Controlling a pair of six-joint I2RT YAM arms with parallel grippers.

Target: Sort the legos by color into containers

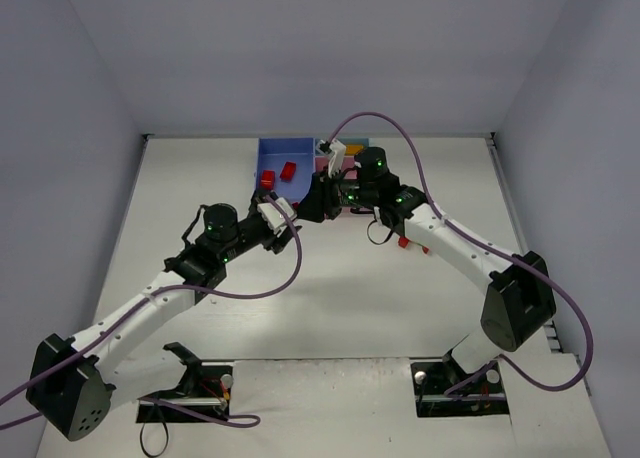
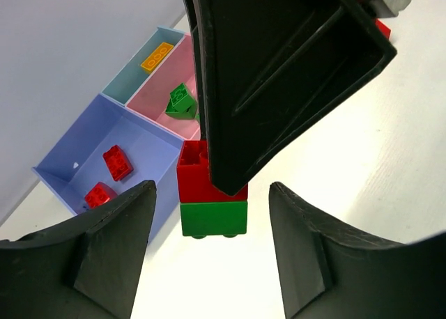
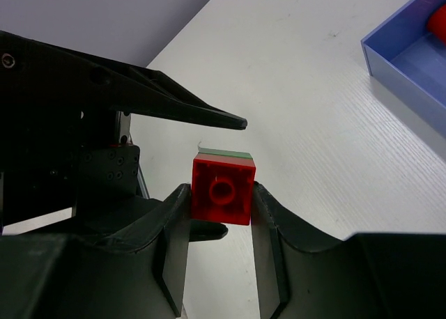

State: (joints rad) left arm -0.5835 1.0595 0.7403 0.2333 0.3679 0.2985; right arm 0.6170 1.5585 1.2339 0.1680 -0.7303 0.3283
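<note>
White table (image 1: 330, 308), grey walls. Right gripper (image 3: 221, 193) clamped on red top of red-green stack (image 2: 209, 207), centre of left wrist view, just right of blue tray (image 2: 83, 145). Left gripper (image 2: 210, 190) parted either side, touching nothing. Risk: off-centre pinch twists stack loose, stack drops outside tray.

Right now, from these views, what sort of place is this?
Probably a lab robot test cell: a white table boxed in by blank panels, a cabled left arm and right arm bolted at its near edge, with toy bricks and sorting trays.
</note>
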